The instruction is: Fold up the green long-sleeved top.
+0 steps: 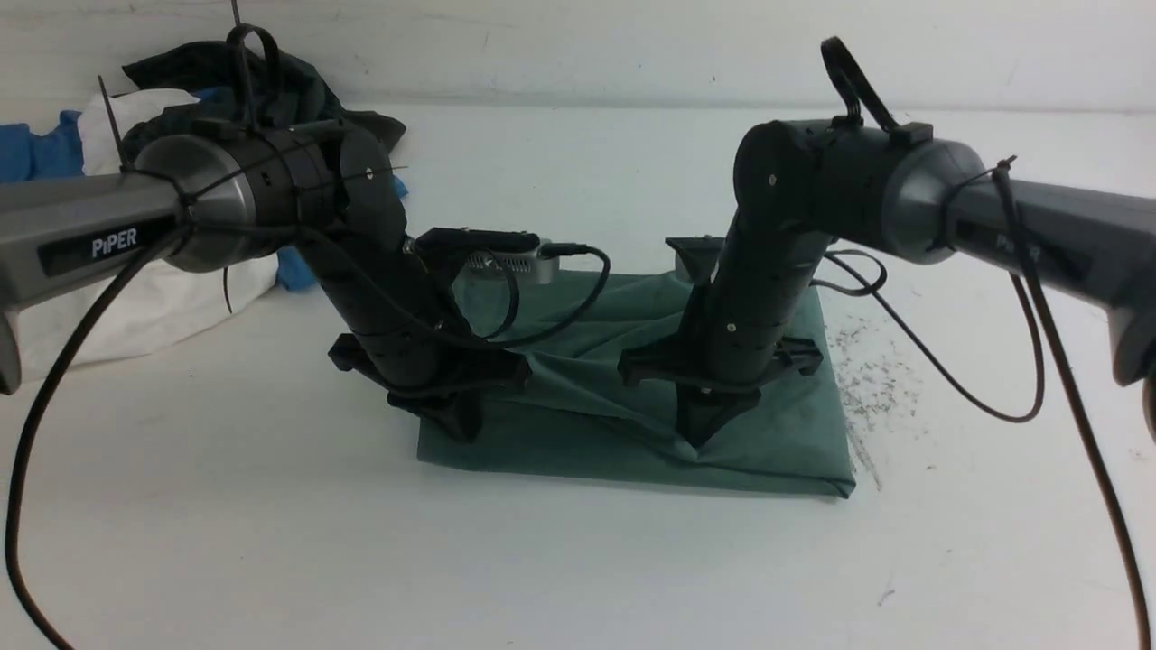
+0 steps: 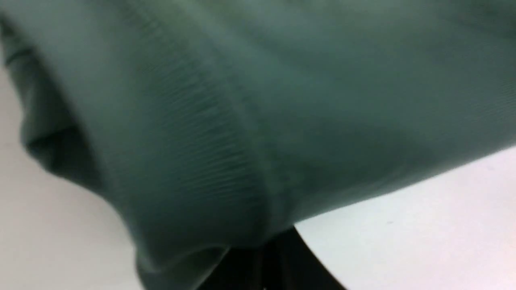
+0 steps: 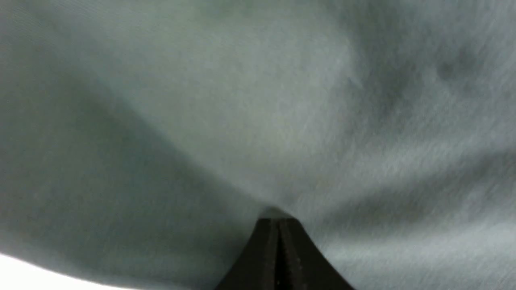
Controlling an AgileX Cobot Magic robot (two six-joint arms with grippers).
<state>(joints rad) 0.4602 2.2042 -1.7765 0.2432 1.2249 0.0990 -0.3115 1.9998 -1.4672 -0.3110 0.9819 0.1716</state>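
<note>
The green long-sleeved top (image 1: 587,397) lies folded into a thick rectangle in the middle of the table. My left gripper (image 1: 462,422) points down at its near left corner, jaws shut. In the left wrist view a ribbed band of the top (image 2: 225,133) covers the tips of the left gripper (image 2: 272,257), and the fabric is gathered there. My right gripper (image 1: 700,435) is planted in the top's near middle, shut on a pinch of cloth that puckers around it. The right wrist view shows the right gripper (image 3: 277,220) with its fingers pressed together and the fabric (image 3: 242,100) bunched at their tip.
A heap of other garments sits at the back left: dark (image 1: 280,77), white (image 1: 153,307) and blue (image 1: 36,149). Dark specks (image 1: 871,379) mark the white table (image 1: 578,560) right of the top. Loose black cables hang from both arms.
</note>
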